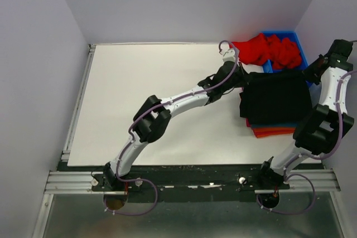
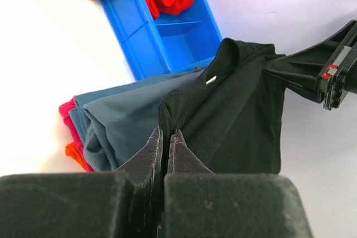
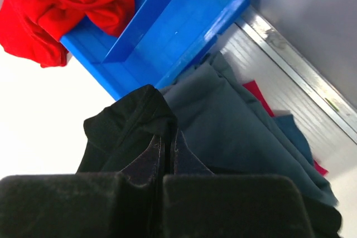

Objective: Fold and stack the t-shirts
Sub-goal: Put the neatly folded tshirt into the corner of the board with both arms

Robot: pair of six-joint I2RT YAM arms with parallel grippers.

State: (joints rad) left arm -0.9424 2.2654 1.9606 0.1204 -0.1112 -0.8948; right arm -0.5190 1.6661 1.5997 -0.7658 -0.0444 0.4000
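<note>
Left gripper [image 2: 167, 137]: jaws pressed together, with a fold of the black t-shirt [image 2: 240, 121] pinched between the pads at the garment's far left corner.

Right gripper [image 3: 167, 140]: jaws likewise closed, clamped on the far right corner of the same cloth (a small white tag shows at the neckline in the left wrist view).

Black t-shirt: folded to a rough rectangle and held between the two grippers over the stack at the right side of the table [image 1: 156, 93]. It still hangs from the grippers and does not yet rest fully on the pile.

Stack, beneath: slate-blue t-shirt [image 2: 122, 110] uppermost, then a crimson layer [image 2: 66, 112], then the orange t-shirt [image 2: 75, 154], whose edge shows at the near side.

Blue bin [image 3: 184, 20]: just beyond the stack, in the far right corner. Red t-shirts [image 1: 268, 48] are heaped unfolded in it and spill over its rim.

Step in hand (a judgement): setting the folded black tee on top of the pile.

Next move calls for: lowering until the cloth lies flat with its edges square to the layers below. Both sets of jaws then part together and lift straight up, so the pads do not drag the fold open. The red heap appears to be what remains.
</note>
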